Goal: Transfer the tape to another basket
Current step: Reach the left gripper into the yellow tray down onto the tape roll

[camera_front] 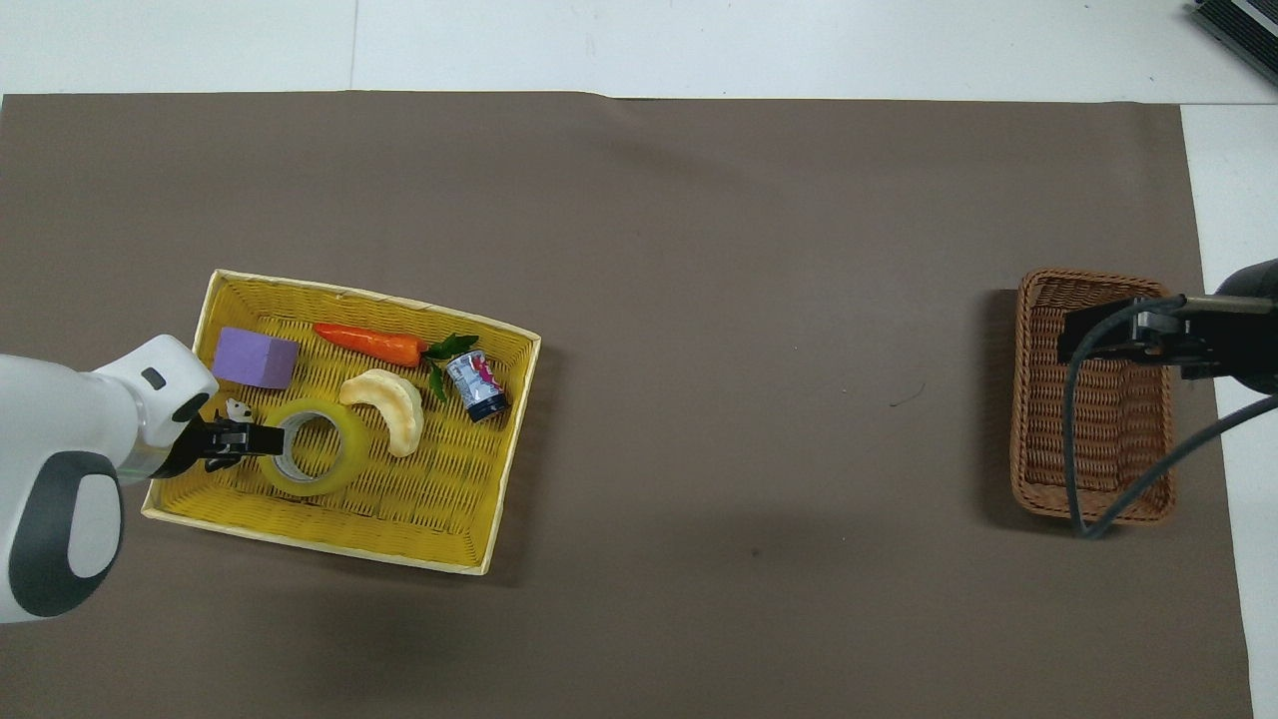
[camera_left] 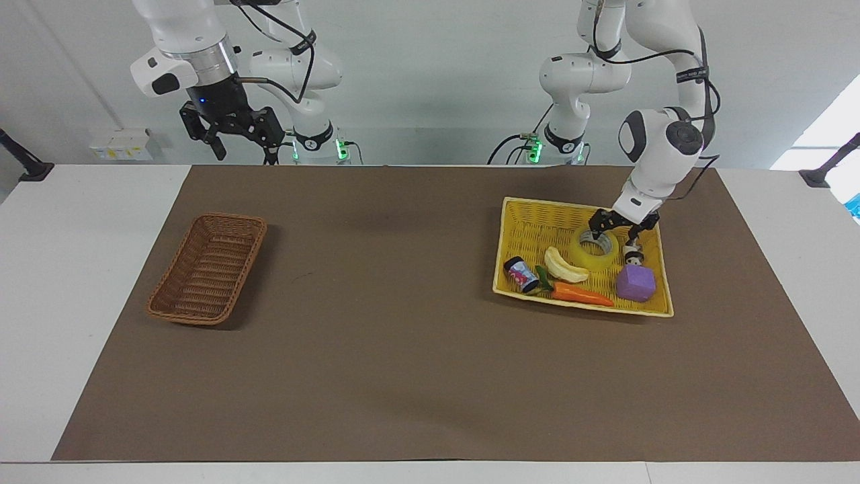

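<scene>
The tape (camera_left: 596, 253), a thick yellow roll with a whitish core, lies flat in the yellow basket (camera_left: 537, 216), on the side nearer the robots; it also shows in the overhead view (camera_front: 354, 449). My left gripper (camera_left: 613, 236) is open and low at the roll. One finger stands in the core hole and the other outside the roll, beside a small panda figure (camera_left: 631, 254). My left gripper also shows in the overhead view (camera_front: 250, 439). The dark brown basket (camera_left: 208, 269) sits empty toward the right arm's end. My right gripper (camera_left: 243, 149) waits open, high over it.
The yellow basket (camera_front: 399, 499) also holds a banana (camera_front: 389, 404), a carrot (camera_front: 369, 343), a purple block (camera_front: 255, 358) and a small can (camera_front: 477, 384). The brown basket (camera_front: 1093, 429) lies partly under the right gripper (camera_front: 1128, 335). A brown mat covers the table.
</scene>
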Action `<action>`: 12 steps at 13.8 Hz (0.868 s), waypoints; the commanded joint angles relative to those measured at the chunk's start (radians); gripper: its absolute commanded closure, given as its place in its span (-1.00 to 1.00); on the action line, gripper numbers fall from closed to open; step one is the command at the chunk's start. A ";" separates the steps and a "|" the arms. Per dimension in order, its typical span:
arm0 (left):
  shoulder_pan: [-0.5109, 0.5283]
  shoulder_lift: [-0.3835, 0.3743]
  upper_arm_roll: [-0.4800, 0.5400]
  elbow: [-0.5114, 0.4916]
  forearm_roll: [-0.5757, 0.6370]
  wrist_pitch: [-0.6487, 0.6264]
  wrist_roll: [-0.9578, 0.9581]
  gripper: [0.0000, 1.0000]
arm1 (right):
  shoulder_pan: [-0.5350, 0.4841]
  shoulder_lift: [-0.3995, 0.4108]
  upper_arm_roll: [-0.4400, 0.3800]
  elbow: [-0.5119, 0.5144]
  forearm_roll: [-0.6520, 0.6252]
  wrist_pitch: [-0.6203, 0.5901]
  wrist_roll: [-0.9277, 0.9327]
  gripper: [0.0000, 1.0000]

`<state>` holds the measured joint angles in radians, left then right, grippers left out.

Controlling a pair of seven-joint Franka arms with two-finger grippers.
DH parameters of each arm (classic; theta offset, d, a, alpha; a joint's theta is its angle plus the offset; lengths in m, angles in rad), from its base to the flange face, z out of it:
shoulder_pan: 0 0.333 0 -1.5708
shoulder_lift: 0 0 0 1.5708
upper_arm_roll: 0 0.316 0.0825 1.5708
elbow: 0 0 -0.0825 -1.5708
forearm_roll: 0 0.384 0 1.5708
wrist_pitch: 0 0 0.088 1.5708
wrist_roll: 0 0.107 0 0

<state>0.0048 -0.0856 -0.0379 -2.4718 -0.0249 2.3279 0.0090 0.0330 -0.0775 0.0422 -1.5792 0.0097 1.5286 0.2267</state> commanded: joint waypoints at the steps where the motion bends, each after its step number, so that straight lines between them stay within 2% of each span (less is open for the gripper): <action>1: -0.028 0.033 0.007 -0.004 0.002 0.031 -0.044 0.22 | -0.015 -0.021 0.005 -0.022 0.013 -0.007 -0.014 -1.00; 2: -0.028 0.035 0.007 -0.001 0.002 0.022 -0.043 0.88 | -0.015 -0.021 0.005 -0.022 0.013 -0.007 -0.014 -1.00; 3: -0.026 0.035 0.007 0.005 0.002 0.010 -0.038 1.00 | -0.015 -0.022 0.005 -0.022 0.013 -0.007 -0.014 -1.00; 8: -0.017 0.037 0.007 0.123 -0.007 -0.195 -0.034 1.00 | -0.013 -0.022 0.005 -0.022 0.013 -0.007 -0.014 -1.00; 12: -0.025 0.033 0.007 0.278 -0.030 -0.373 -0.034 1.00 | -0.013 -0.022 0.005 -0.022 0.013 -0.007 -0.014 -1.00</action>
<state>-0.0072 -0.0513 -0.0375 -2.2738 -0.0353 2.0444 -0.0160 0.0330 -0.0779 0.0422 -1.5796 0.0097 1.5286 0.2267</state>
